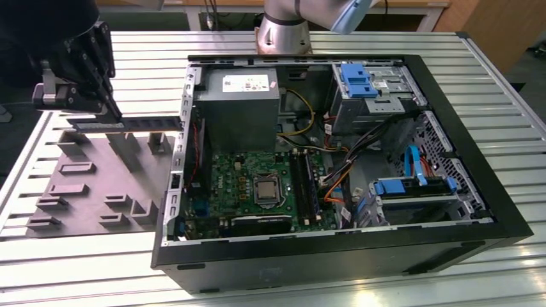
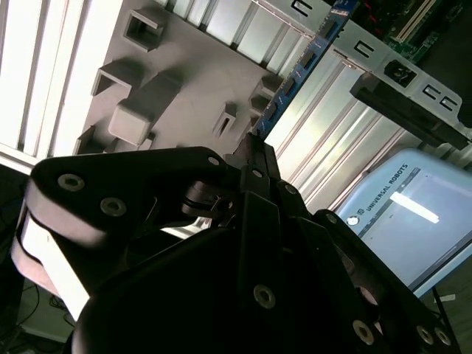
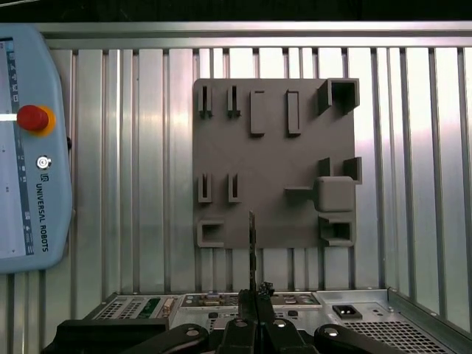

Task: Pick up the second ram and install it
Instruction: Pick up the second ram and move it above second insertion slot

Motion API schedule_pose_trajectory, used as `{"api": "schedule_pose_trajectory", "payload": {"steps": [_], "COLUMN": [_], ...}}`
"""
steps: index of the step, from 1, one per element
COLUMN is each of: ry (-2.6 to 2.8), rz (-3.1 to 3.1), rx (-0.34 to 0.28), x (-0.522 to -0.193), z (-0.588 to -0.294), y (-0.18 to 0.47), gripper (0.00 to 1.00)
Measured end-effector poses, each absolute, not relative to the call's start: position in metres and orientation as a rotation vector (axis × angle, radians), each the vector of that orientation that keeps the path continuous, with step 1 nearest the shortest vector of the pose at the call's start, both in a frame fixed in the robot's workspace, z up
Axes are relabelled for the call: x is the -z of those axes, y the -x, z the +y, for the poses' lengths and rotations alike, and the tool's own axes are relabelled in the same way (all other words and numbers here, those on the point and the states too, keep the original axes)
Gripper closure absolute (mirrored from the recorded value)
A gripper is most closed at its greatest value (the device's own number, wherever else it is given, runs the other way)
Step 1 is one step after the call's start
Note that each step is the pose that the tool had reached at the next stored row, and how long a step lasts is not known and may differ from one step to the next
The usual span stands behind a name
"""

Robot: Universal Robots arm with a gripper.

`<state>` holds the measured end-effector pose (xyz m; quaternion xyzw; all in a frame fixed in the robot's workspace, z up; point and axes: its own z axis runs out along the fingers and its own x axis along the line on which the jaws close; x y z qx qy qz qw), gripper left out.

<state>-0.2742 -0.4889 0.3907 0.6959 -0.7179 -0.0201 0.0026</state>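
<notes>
The gripper (image 1: pixel 111 116) clamps the second ram (image 1: pixel 149 121), a thin dark strip.

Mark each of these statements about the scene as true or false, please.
1. The gripper is shut on the second ram. True.
2. The second ram sits in a slot of the green board. False: the gripper holds it over the grey plate, outside the case.
3. The computer case lies open, the board visible inside. True.
4. The grey plate lies inside the case. False: it lies on the table beside the case, at the exterior view's left.
</notes>
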Motion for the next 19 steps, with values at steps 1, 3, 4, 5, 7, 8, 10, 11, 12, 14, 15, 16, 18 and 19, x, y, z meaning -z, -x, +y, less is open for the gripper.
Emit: {"api": "schedule_pose_trajectory", "payload": {"steps": [1, 3, 4, 5, 7, 8, 10, 11, 12, 14, 15, 16, 18, 19], "ry": [-2.182, -2.182, -2.182, -2.183, -2.182, -2.182, -2.182, -2.182, -2.182, -2.183, -2.182, -2.182, -2.183, -2.182], "rz": [-2.252, -2.251, -2.251, -2.251, -2.251, -2.251, -2.251, -2.252, -2.251, -2.251, -2.251, -2.251, -2.251, -2.251], "rx": [0.063, 0.063, 0.063, 0.063, 0.063, 0.063, 0.063, 0.063, 0.063, 0.063, 0.063, 0.063, 0.063, 0.063], "x": [-0.391, -0.391, -0.391, -0.391, -0.391, -0.391, -0.391, -0.391, -0.391, -0.391, -0.391, -0.391, -0.391, -0.391], "z": [-0.489, -0.489, -0.489, -0.489, -0.489, -0.489, -0.489, -0.489, -0.489, -0.489, -0.489, -0.489, -0.489, -0.489], "y": [0.274, 0.273, 0.272, 0.271, 0.270, 0.269, 0.268, 0.267, 0.267, 0.265, 0.265, 0.264, 0.263, 0.262], "gripper": [0.88, 0.88, 0.88, 0.88, 0.88, 0.88, 0.88, 0.88, 0.88, 0.88, 0.88, 0.88, 0.88, 0.88]}}
